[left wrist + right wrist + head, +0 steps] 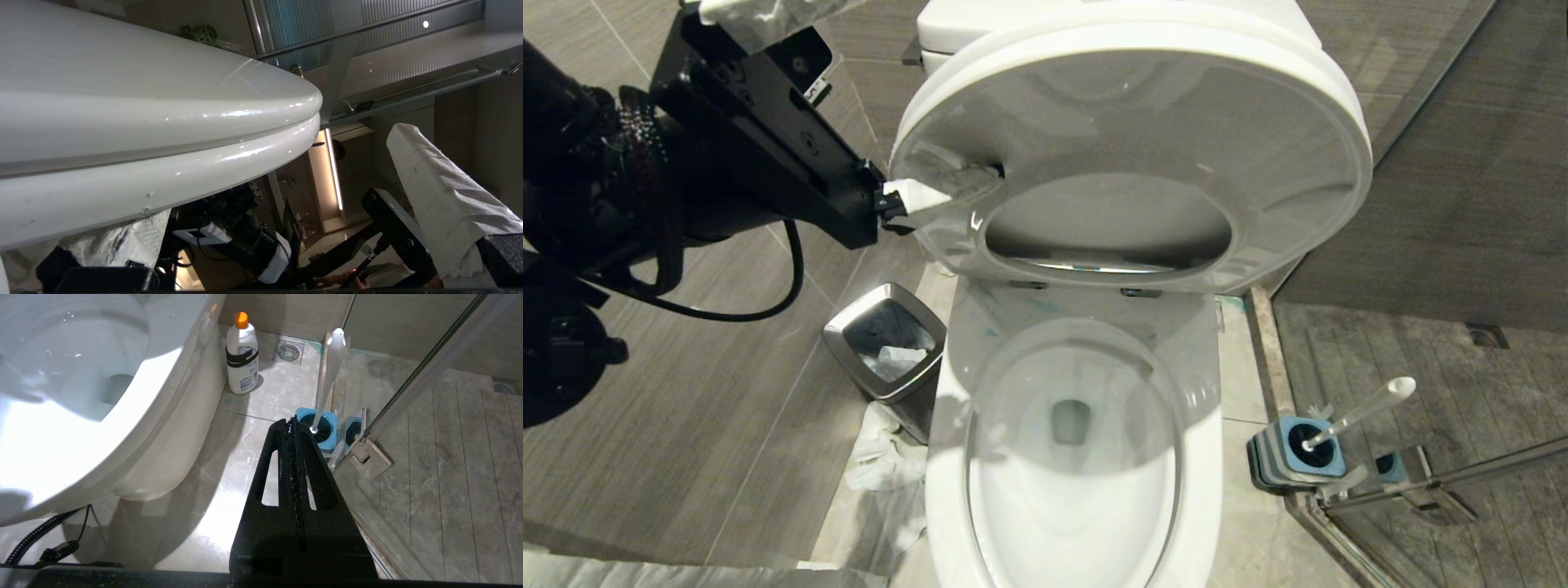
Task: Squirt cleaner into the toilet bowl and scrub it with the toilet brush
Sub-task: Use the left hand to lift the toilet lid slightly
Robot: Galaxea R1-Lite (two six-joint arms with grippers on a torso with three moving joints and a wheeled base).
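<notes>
The toilet bowl (pixel 1078 457) stands open, its white seat and lid (pixel 1143 139) tilted up together. Thin turquoise smears of cleaner (pixel 1013 314) mark the rim behind the basin. My left gripper (pixel 931 194) is open at the left edge of the seat and lid (pixel 163 134), whose rim lies between its cloth-wrapped fingers (pixel 441 196). The toilet brush (pixel 1364 407) stands in its blue holder (pixel 1307 447) on the floor to the right. My right gripper (pixel 292 424) is shut and empty, low beside the bowl (pixel 81 375), pointing toward the brush (pixel 329 375).
A steel-rimmed bin (pixel 886 351) sits left of the toilet with crumpled paper (pixel 882 457) in front of it. A white bottle with an orange cap (pixel 242 355) stands to the right of the toilet. A glass shower door (pixel 1437 474) runs close by the holder. A person's hand (pixel 347 281) shows behind me.
</notes>
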